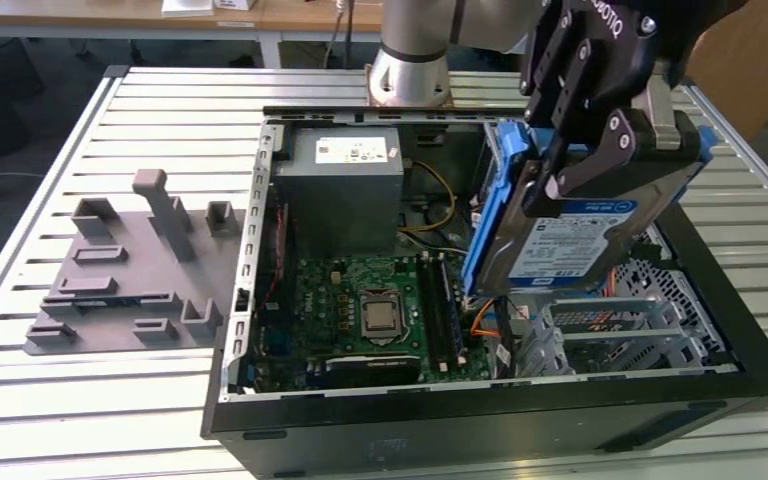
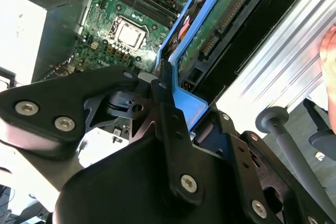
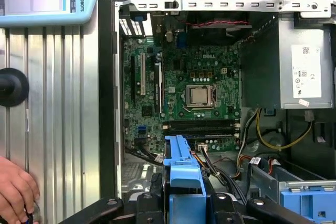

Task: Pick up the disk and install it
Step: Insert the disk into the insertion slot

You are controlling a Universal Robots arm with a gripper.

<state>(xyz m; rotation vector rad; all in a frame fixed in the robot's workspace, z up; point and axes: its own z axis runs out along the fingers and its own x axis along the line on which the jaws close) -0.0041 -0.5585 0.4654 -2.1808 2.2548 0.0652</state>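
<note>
The disk [image 1: 595, 238], silver with a blue-and-white label and blue side rails, hangs tilted above the open computer case [image 1: 491, 420], near the exterior view's right. My gripper [image 1: 607, 165] is shut on it from above, black fingers clamping its two flat faces. Below the disk lies the silver drive cage [image 1: 624, 335]. In the second wrist view the disk's green circuit side [image 2: 220, 19] and blue rail [image 2: 181, 100] run out past the gripper [image 2: 170, 111]. In the first wrist view the blue rail [image 3: 181, 169] sticks out between the fingers [image 3: 157, 187], over the motherboard [image 3: 189, 98].
Inside the case are the grey power supply box [image 1: 344, 190], the motherboard [image 1: 357, 300], cables [image 1: 484, 325] and a cage with a blue latch [image 3: 304, 195]. A grey moulded fixture [image 1: 131, 270] lies on the slatted table [image 1: 64, 400]. A person's hand [image 3: 16, 192] rests beside the case.
</note>
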